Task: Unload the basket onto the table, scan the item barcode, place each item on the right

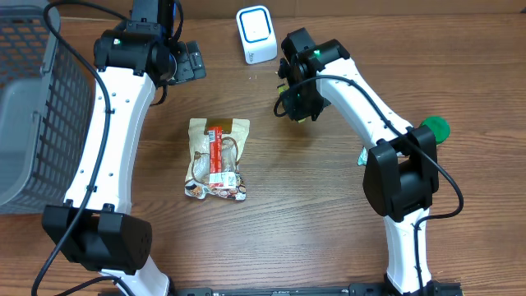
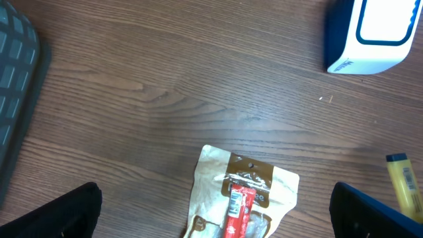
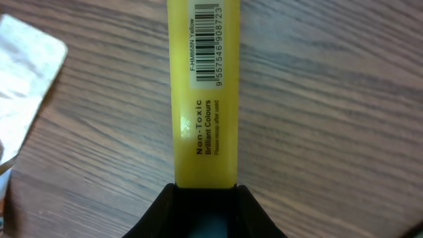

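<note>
- While clamped at one end in the right claw, a yellow marker is seen against the bench, its barcode label turned up toward the wrist camera.
- Marker is noted near the white-and-blue scanner, not touching.
- Left claw is spread wide, beyond a snack packet.
- Grey basket is recorded at the left edge.

Brown wood-grain table bearing a beige foil snack pouch at centre, a white-and-blue box-shaped scanner at the rear, and a grey mesh basket at the left edge.
</note>
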